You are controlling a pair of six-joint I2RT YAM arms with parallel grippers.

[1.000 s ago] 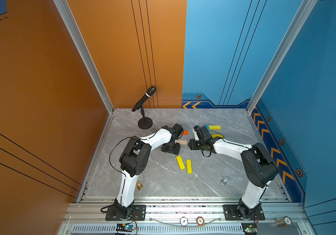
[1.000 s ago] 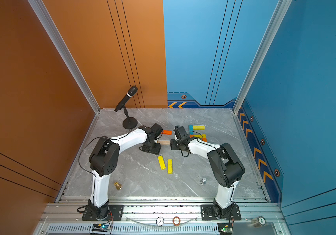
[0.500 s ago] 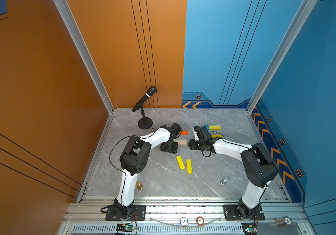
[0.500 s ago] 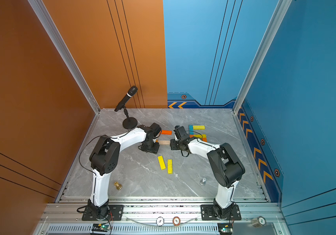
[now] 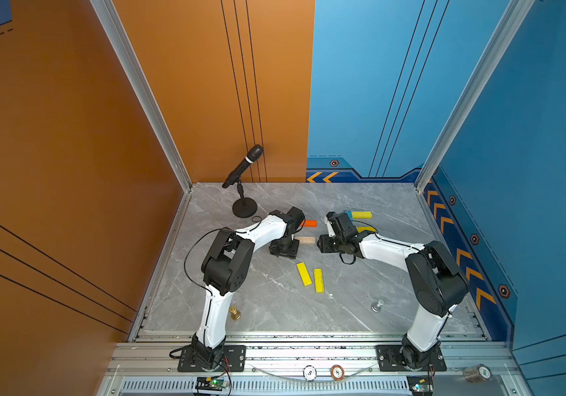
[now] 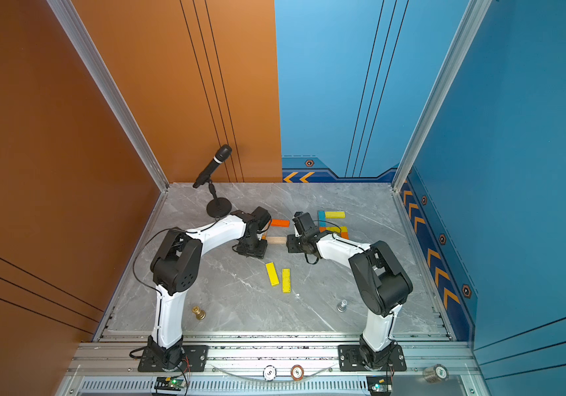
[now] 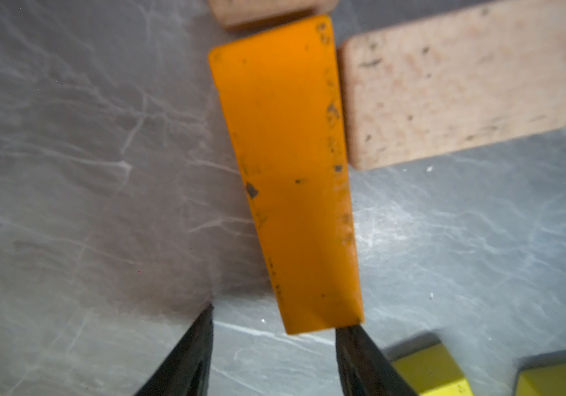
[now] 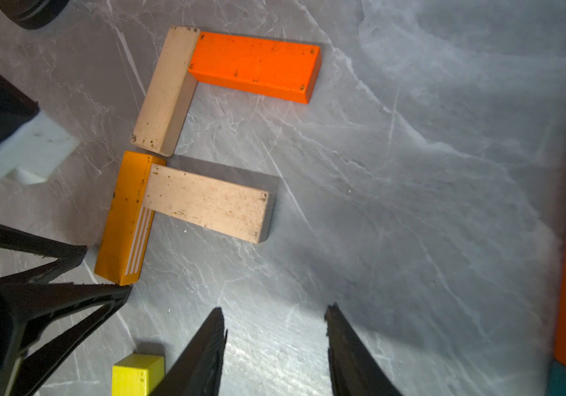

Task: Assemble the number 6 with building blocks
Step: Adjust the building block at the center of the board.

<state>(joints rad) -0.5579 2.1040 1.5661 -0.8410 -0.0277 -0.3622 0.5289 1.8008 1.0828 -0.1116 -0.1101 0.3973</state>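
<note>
This is looking like a robotics lab test cell. An orange wall panel (image 5: 69,137) & a blue wall panel (image 5: 531,137) are boxing in a grey marble-look tabletop (image 5: 274,308), w/ aluminium posts (image 5: 143,92) framing the corners. The left arm (image 5: 211,315) & right arm (image 5: 425,319) are sitting bolted to a slotted metal rail (image 5: 309,353) at the front. A mic on a stand (image 5: 244,164) is standing at the back. A small circuit board (image 5: 213,381) is glowing green below the rail. Hazard-style chevrons (image 5: 446,223) are running along the blue side.

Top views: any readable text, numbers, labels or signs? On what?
"5": white disc on the front rail.
"5": brown disc beside it.
Silver roll further along the rail: marking too small to read.
Blue wall trim: orange chevrons, no words.
</note>
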